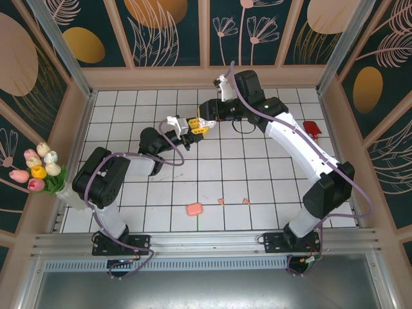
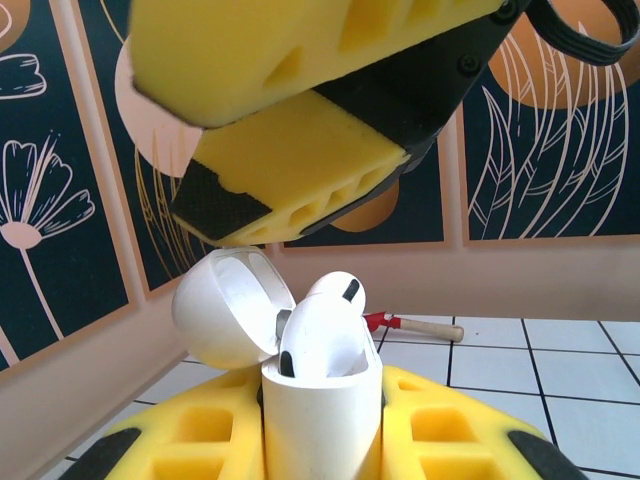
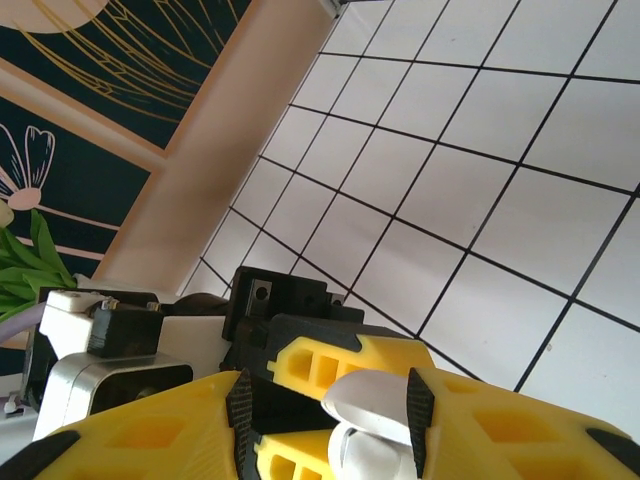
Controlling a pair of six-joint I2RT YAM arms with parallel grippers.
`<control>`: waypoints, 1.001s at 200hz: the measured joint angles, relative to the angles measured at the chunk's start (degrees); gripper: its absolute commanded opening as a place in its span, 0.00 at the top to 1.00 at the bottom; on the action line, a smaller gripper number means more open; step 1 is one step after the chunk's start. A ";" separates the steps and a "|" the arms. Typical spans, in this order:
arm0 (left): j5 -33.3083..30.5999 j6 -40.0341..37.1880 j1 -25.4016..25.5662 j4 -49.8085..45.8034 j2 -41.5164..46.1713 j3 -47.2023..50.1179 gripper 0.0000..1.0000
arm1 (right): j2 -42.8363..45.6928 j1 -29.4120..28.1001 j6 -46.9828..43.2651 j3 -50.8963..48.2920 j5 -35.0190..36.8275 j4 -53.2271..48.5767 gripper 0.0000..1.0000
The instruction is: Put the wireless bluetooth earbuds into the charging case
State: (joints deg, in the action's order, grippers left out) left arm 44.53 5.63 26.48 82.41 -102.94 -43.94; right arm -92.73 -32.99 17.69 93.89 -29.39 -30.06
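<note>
Off-task items: tulip bunch (image 1: 40, 168) in a white holder at the 9 o'clock edge of the white tiled floor (image 1: 257, 167), small red-headed hammer (image 1: 311, 129) lying at its 3 o'clock edge, dark floral wall panels (image 1: 161, 26) at 12 o'clock.

Two black-and-white robot arms: the left arm (image 1: 106, 193) and the right arm (image 1: 299, 151). Two yellow-fingered grippers, one on each arm: the left gripper (image 2: 320, 440) and the right gripper (image 3: 330, 425).

Two cases: one glossy white plastic charging case (image 2: 320, 410), open-lidded, and one rounded salmon-pink case (image 1: 194, 209).

Four earbuds in all: two glossy white earbuds (image 2: 318, 335) and two tiny salmon-pink earbuds (image 1: 221, 201).

One red-headed tool with a pale wooden handle (image 2: 412, 324).

One bunch of tulips (image 1: 40, 168) in white, pink and yellow. The blooms overlap too much to give a sure count.
</note>
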 measured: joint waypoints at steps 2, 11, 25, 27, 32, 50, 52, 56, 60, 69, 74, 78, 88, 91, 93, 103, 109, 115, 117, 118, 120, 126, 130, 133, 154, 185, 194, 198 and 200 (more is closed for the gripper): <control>0.00 0.00 0.00 0.02 0.00 0.00 1.00 | 0.20 0.00 0.17 -0.17 0.07 0.07 0.53; 0.00 0.02 0.00 0.00 0.00 0.00 1.00 | 1.14 0.00 0.57 -0.94 0.66 0.35 0.53; 0.00 0.17 0.00 0.04 0.00 0.00 1.00 | 2.54 0.00 0.85 -1.75 1.51 0.74 0.53; 0.00 0.17 0.00 0.04 0.00 0.00 1.00 | 2.64 0.00 0.85 -1.77 1.66 0.74 0.53; 0.00 0.22 0.00 0.09 0.00 0.00 1.00 | 2.95 0.09 0.87 -1.77 2.12 0.76 0.53; 0.02 0.50 0.00 0.07 -0.02 0.00 1.00 | 3.17 0.48 0.85 -1.57 2.97 1.22 0.52; 0.02 0.52 0.00 0.09 -0.04 0.00 1.00 | 3.13 0.52 0.85 -1.53 3.02 1.20 0.53; 0.02 0.59 0.00 0.09 -0.04 0.00 1.00 | 2.95 0.72 0.85 -1.36 3.04 1.16 0.52; 0.02 0.61 0.00 0.09 -0.09 0.00 1.00 | 2.71 0.81 0.85 -1.11 3.13 1.14 0.52; 0.02 0.61 0.00 0.04 -0.15 0.00 1.00 | 1.68 1.11 0.81 -0.02 3.43 0.98 0.53; 0.02 0.61 0.00 0.07 -0.17 0.00 1.00 | 0.90 1.44 0.70 0.87 3.43 0.79 0.52; 0.02 0.61 0.00 0.07 -0.20 0.00 1.00 | 0.04 1.57 0.66 1.77 3.45 0.66 0.53; 0.02 0.61 0.00 0.04 -0.22 0.00 1.00 | -2.25 2.14 0.46 4.39 3.52 0.15 0.53; 0.02 0.61 0.00 0.04 -0.24 0.00 1.00 | -3.04 2.29 0.39 5.20 3.50 0.02 0.53; 0.02 0.61 0.00 0.07 -0.24 0.00 1.00 | -3.54 2.40 0.35 5.79 3.56 -0.17 0.53; 0.02 0.61 0.00 0.04 -0.26 0.00 1.00 | -6.14 2.80 0.09 8.50 3.63 -0.90 0.53; 0.02 0.61 0.00 0.04 -0.31 0.00 1.00 | -7.63 2.97 -0.13 10.12 3.61 -1.46 0.53; 0.02 0.61 0.00 0.04 -0.33 0.00 1.00 | -9.07 3.06 -0.48 11.63 3.58 -2.01 0.53; 0.02 0.61 0.00 0.02 -0.33 0.00 1.00 | -9.60 3.06 -0.63 12.13 3.61 -2.32 0.53; 0.02 0.61 0.00 0.04 -0.33 0.00 1.00 | -9.88 3.06 -0.72 12.46 3.61 -2.40 0.53; 0.02 0.63 0.00 0.04 -0.37 0.00 1.00 | -10.34 3.06 -0.83 12.94 3.63 -2.71 0.53; 0.02 0.63 0.00 0.04 -0.44 -0.02 1.00 | -11.56 3.02 -1.09 14.08 3.52 -3.34 0.53; 0.02 0.63 0.00 0.02 -0.50 -0.09 1.00 | -12.17 2.99 -1.29 14.56 3.41 -3.72 0.53; 0.02 0.63 0.00 0.02 -0.57 -0.13 1.00 | -12.66 2.91 -1.40 14.97 3.39 -4.15 0.53; 0.00 0.63 0.00 -0.22 -1.05 -0.85 1.00 | -14.38 2.45 -2.84 15.96 2.51 -7.17 0.54; 0.57 0.66 0.00 -0.50 -1.55 -1.60 1.00 | -14.21 0.35 -5.62 15.76 2.78 -10.36 0.55; 0.72 0.68 -0.04 -0.70 -1.77 -1.62 1.00 | -13.44 0.28 -6.01 14.62 2.86 -10.01 0.56; 0.74 0.68 -0.04 -0.87 -1.90 -1.62 1.00 | -12.83 0.28 -6.25 13.84 2.97 -9.94 0.56; 0.74 0.70 -0.04 -1.01 -1.95 -1.62 1.00 | -12.48 0.26 -6.29 13.33 2.97 -9.88 0.56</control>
State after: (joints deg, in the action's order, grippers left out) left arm 45.28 6.33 26.44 81.41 -104.88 -45.56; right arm -105.21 -32.73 11.40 107.22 -26.41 -39.94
